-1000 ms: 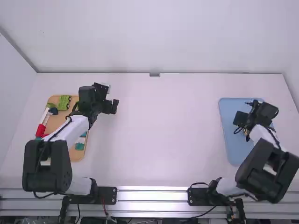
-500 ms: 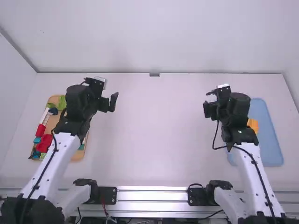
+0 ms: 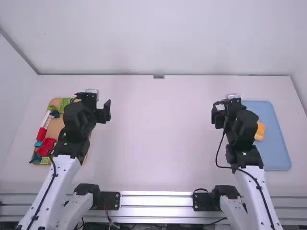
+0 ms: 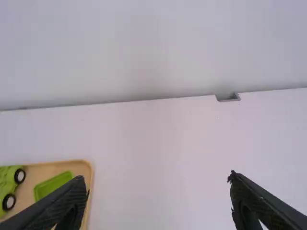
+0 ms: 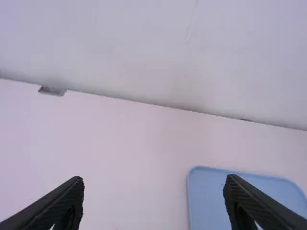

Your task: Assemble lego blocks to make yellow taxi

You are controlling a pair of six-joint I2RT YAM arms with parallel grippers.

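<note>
Fingers of left gripper (image 3: 100, 113) and right gripper (image 3: 222, 114) spread wide. Red block (image 3: 46, 145), green block (image 3: 65, 102) on wooden tray (image 3: 55, 126), left of left fingers; orange-yellow block (image 3: 260, 132) on blue tray (image 3: 280, 148), right of right fingers.

We've got a white tabletop (image 3: 163, 139), white back wall (image 3: 158, 38), side walls left (image 3: 13, 100) and right (image 3: 300, 91), small grey bracket (image 3: 159, 76) mid rear edge, aluminium rails (image 3: 156, 201) up front, soft light.

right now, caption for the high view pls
Both arms' open fingers hover over the white table, an orange piece lying on the blue tray.
</note>
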